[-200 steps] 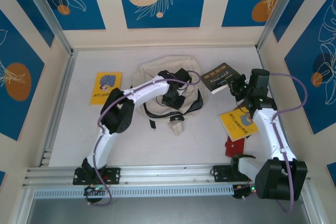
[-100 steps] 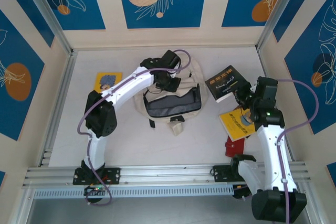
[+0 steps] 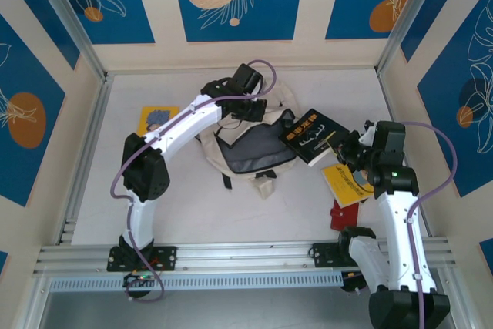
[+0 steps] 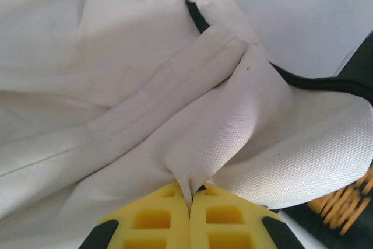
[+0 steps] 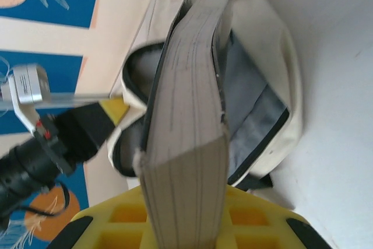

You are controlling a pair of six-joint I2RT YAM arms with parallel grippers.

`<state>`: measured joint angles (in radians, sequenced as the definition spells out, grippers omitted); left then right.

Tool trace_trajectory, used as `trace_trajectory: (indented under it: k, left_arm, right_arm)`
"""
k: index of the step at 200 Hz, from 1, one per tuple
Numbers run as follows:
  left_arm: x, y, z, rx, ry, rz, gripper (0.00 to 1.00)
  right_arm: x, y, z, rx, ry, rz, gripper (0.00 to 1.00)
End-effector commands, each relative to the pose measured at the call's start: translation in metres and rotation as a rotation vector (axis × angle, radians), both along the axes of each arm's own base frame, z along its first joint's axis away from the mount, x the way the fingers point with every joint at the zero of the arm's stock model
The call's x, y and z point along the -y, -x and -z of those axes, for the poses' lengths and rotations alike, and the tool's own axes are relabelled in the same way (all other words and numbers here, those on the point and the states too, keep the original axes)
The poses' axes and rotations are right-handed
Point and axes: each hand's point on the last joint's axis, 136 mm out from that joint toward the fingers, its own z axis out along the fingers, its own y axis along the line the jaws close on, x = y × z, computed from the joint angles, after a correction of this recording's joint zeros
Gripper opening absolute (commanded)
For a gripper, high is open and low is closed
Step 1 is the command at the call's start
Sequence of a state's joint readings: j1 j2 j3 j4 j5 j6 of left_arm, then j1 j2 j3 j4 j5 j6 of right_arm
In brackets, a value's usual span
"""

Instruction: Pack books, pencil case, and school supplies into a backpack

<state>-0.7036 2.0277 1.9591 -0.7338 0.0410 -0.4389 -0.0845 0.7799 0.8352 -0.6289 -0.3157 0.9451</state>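
The backpack (image 3: 250, 156) lies at the middle of the surface (image 3: 192, 206), toward its far edge, with its mouth gaping on grey lining. The left hand (image 4: 189, 202) is pressed together on a fold of the backpack's cream rim. The right hand (image 3: 348, 152) pinches a black book (image 3: 308, 135) at the opening; its far end is visible in the wrist view. A yellow book (image 3: 345, 181) near the right edge lies half under that arm. A second yellow book (image 3: 158, 119) sits toward the far-left corner. A red thing (image 3: 339, 215) at the near edge is too hidden to identify.
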Motion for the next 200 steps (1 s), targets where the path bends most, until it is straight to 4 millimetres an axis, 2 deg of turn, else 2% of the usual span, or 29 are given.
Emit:
trace_trajectory:
  k: [1,24,45,74,122,152,171,200]
  left_arm:
    - [0.011,-0.021,-0.080,0.177,0.188,-0.046,0.00]
    - [0.017,-0.022,-0.089,0.175,0.225,-0.040,0.00]
    - [0.023,-0.018,-0.093,0.163,0.254,-0.016,0.00]
    - [0.026,-0.015,-0.095,0.142,0.265,-0.001,0.00]
    - [0.026,-0.014,-0.100,0.135,0.264,-0.001,0.00]
    - [0.025,-0.016,-0.101,0.131,0.267,-0.020,0.00]
    - [0.024,-0.019,-0.101,0.130,0.266,-0.040,0.00]
    - [0.023,-0.025,-0.104,0.137,0.276,-0.078,0.00]
  right_arm:
    - [-0.023,0.010,-0.016,0.062,-0.054,-0.115,0.00]
    - [-0.039,0.004,-0.010,0.058,-0.100,-0.157,0.00]
    - [-0.047,-0.011,-0.008,0.088,-0.120,-0.162,0.00]
    - [-0.061,-0.040,-0.009,0.133,-0.142,-0.171,0.00]
    - [-0.063,-0.092,-0.002,0.207,-0.143,-0.084,0.00]
    - [-0.076,-0.118,-0.003,0.243,-0.186,-0.103,0.00]
    - [-0.085,-0.133,0.005,0.255,-0.206,-0.097,0.00]
    - [-0.095,-0.159,0.028,0.245,-0.202,-0.048,0.00]
